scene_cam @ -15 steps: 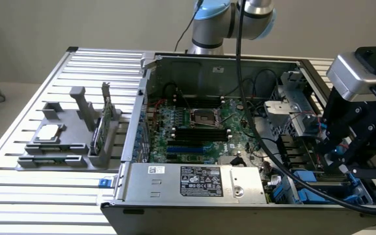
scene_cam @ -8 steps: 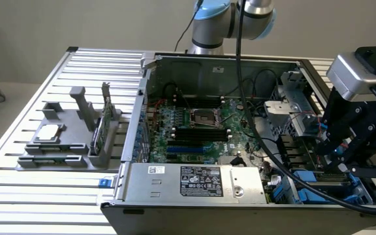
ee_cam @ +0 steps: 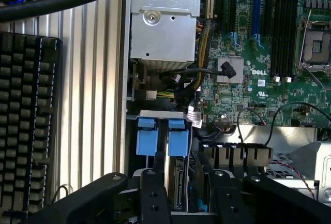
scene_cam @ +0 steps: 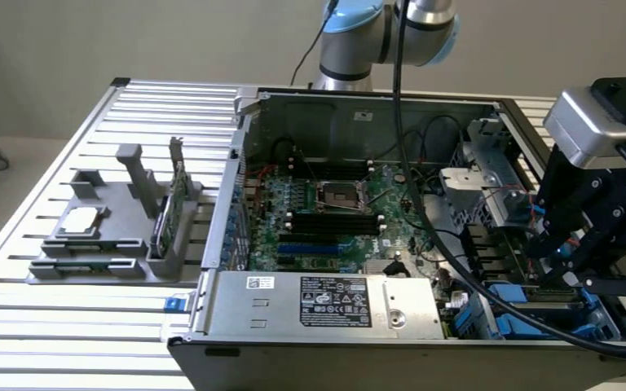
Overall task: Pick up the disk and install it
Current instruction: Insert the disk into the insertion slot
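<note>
Gripper (scene_cam: 566, 273) at the exterior view's lower right, clamped or not I cannot tell: keep the disk (ee_cam: 178, 195) square to its drive bay (scene_cam: 514, 316).

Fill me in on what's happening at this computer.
A robot arm holds its pincer over the drive-bay corner of an open computer case that stands on a slatted table. In the wrist view, the pincer is close to the disk, whose blue carrier tabs stand in the bay near the power supply. It is not clear whether the pincer is gripping the disk.
</note>
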`<move>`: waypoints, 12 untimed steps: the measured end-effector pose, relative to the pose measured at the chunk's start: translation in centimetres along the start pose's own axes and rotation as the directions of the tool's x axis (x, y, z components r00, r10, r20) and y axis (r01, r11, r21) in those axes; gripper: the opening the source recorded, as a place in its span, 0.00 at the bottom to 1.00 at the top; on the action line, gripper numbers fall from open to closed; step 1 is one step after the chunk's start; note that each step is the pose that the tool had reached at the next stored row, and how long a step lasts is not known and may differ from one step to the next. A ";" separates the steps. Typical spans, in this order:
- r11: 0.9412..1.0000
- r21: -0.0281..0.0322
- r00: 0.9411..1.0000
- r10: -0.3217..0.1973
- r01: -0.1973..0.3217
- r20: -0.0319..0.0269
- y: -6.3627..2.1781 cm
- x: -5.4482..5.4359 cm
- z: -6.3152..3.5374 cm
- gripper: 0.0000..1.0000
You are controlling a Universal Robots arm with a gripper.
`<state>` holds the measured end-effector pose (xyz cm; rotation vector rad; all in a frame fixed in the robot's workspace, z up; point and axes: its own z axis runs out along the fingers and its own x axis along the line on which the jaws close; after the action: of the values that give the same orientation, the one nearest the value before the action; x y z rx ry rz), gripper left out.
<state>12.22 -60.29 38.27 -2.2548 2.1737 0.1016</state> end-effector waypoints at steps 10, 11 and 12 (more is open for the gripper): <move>0.996 0.005 0.996 0.094 -0.094 0.004 0.00 0.0 0.03 0.37; 0.994 0.006 0.994 0.112 -0.112 0.005 0.00 0.0 0.05 0.37; 0.991 0.007 0.991 0.130 -0.130 0.006 0.00 0.0 0.06 0.37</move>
<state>12.21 -60.28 38.21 -2.1050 2.3131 0.1006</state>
